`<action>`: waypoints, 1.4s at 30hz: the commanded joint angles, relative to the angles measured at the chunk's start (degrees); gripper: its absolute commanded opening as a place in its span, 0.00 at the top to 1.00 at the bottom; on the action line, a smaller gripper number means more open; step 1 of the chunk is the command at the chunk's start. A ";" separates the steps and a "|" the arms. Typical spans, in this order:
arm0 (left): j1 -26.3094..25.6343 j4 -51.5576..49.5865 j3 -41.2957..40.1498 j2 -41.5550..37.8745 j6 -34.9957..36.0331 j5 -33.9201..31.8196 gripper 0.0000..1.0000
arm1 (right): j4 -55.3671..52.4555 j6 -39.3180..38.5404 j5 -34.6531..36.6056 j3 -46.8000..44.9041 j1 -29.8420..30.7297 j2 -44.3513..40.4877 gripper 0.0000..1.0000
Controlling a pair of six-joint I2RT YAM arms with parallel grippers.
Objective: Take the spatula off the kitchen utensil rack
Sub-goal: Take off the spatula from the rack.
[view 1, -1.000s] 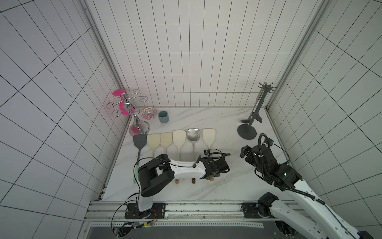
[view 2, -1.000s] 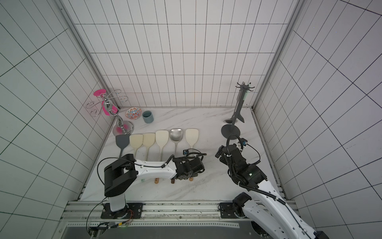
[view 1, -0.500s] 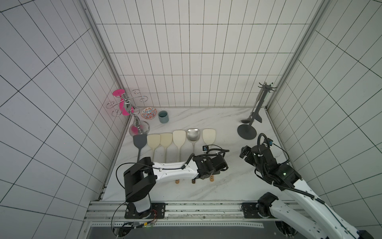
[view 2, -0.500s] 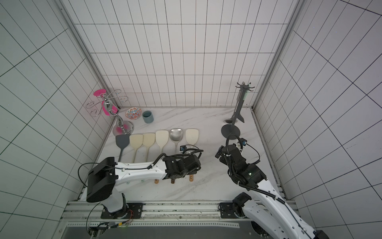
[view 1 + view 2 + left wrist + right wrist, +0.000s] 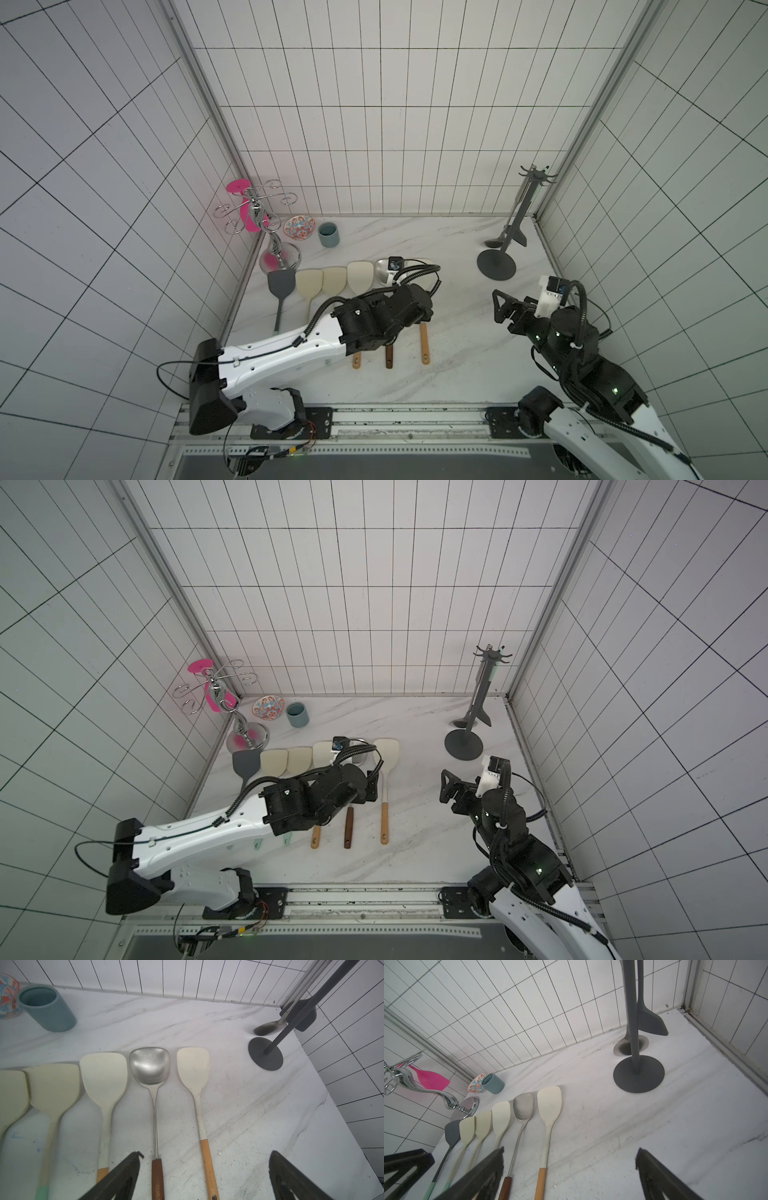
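The kitchen utensil rack (image 5: 518, 226) is a dark grey pole on a round base (image 5: 638, 1076) at the back right. A dark grey spatula (image 5: 651, 1022) hangs from it, its blade (image 5: 520, 239) low behind the pole, beside a hanging steel ladle (image 5: 267, 1028). My left gripper (image 5: 204, 1156) is open high over the wooden handles of a cream spatula (image 5: 193, 1068) and a steel turner (image 5: 149, 1064) lying on the table. My right gripper (image 5: 503, 316) is open and empty, in front of the rack's base.
Several spatulas (image 5: 332, 280) lie side by side mid-table. A chrome stand (image 5: 270, 232) holding a pink spatula (image 5: 432, 1081), a patterned bowl (image 5: 299, 227) and a blue-grey cup (image 5: 328, 235) fill the back left corner. Tiled walls close three sides.
My left gripper's jaws have opened wide above the lying handles, and the left arm has swung a little to the left. The right arm has risen a little.
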 commanded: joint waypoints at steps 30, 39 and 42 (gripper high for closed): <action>33.15 13.77 -5.69 -6.93 27.75 31.17 0.03 | 21.68 -6.88 -43.82 12.28 -38.60 31.25 0.23; 33.17 14.89 -6.65 -8.92 28.54 31.50 0.02 | 32.83 -1.02 -46.73 12.67 -47.95 37.73 0.32; 33.17 15.09 -6.97 -9.23 29.10 31.54 0.02 | 35.67 0.08 -48.33 14.62 -50.30 40.79 0.37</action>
